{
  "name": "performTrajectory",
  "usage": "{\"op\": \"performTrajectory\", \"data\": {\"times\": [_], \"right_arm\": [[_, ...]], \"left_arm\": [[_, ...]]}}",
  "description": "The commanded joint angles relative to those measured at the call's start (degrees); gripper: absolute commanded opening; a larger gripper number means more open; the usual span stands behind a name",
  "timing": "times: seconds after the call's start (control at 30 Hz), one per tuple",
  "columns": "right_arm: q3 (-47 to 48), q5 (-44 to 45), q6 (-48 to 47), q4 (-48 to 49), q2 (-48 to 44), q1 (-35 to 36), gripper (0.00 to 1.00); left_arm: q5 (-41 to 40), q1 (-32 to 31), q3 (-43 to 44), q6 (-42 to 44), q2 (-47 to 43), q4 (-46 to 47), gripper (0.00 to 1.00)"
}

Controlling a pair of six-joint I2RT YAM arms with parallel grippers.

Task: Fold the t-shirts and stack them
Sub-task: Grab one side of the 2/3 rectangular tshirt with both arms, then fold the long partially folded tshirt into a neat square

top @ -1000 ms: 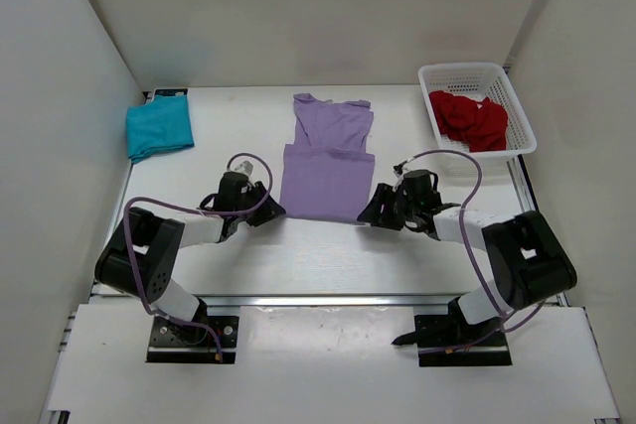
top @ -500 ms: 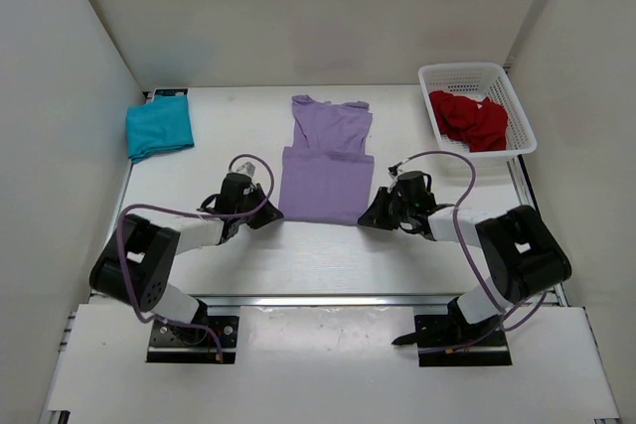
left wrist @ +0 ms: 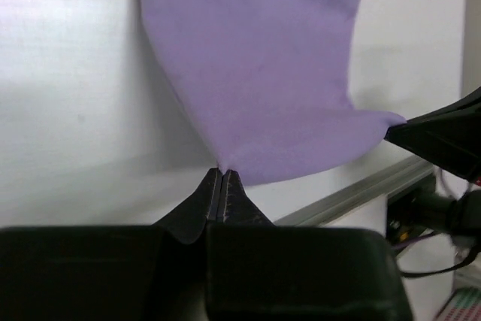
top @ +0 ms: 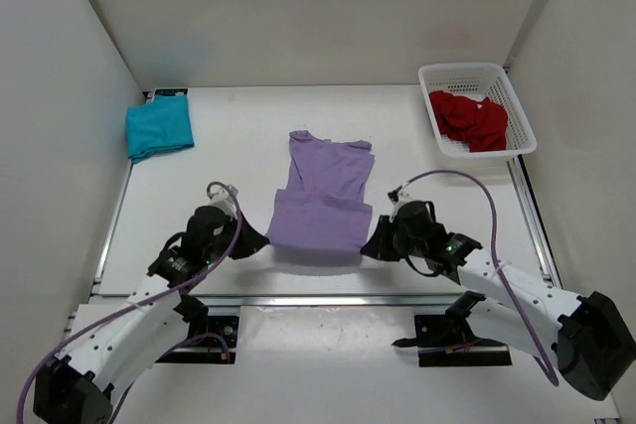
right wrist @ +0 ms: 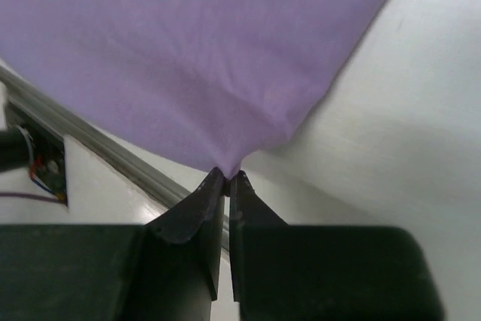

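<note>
**Top view.** A light lavender t-shirt point(top: 320, 196) is in the middle of the white table point(top: 229, 146), towards the near edge. Its long axis runs from near to far. The neckline and short sleeves are at the far end, pointing away from the arms and leaning slightly right. The near edge is stretched between the two claws and casts a shadow on the table beneath it. The left gripper point(top: 260, 241) pinches the near-left corner and the right gripper point(top: 370, 245) pinches the near-right corner. A folded teal t-shirt point(top: 159, 128) lies at the far left, well apart. A crumpled deep red t-shirt point(top: 469, 118) sits inside a white mesh basket point(top: 524, 142) at the far right.

**Left wrist view.** The left gripper point(left wrist: 222, 174) has its black fingers pressed together on a corner of the lavender t-shirt point(left wrist: 255, 73). The cloth fans upward and away across the table point(left wrist: 68, 110). The right gripper point(left wrist: 436, 137) meets the opposite corner at the right edge of the picture.

**Right wrist view.** The right gripper point(right wrist: 228, 176) is closed to a thin slit around a pinched point of the lavender t-shirt point(right wrist: 203, 58). The fabric spreads up and to the left, with bare table point(right wrist: 391, 110) to the right.
</note>
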Motion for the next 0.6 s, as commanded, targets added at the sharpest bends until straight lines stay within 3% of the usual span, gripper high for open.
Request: {"op": "performTrajectory", "data": {"times": [0.0, 0.17, 0.23, 0.33, 0.57], "right_arm": [[9.5, 1.2, -5.0, -2.6, 1.3, -5.8, 0.0], [22.0, -7.0, -11.4, 0.5, 16.0, -19.4, 0.01], [29.7, -8.2, -12.9, 0.6, 21.9, -23.0, 0.0], [40.7, -8.4, -14.8, -0.6, 32.1, -26.0, 0.0], [61.4, -11.7, -14.3, -1.6, 53.2, -31.8, 0.0]], "left_arm": [[0.4, 4.1, 9.3, 2.9, 4.5, -1.7, 0.0], [5.6, 9.8, 22.9, 3.1, 25.9, 9.6, 0.0], [3.2, 10.4, 28.3, 2.6, 32.2, 12.2, 0.0], [1.5, 11.2, 41.2, 2.8, 46.4, 11.4, 0.0], [-1.9, 13.2, 64.9, 3.2, 69.1, 6.7, 0.0]]}}
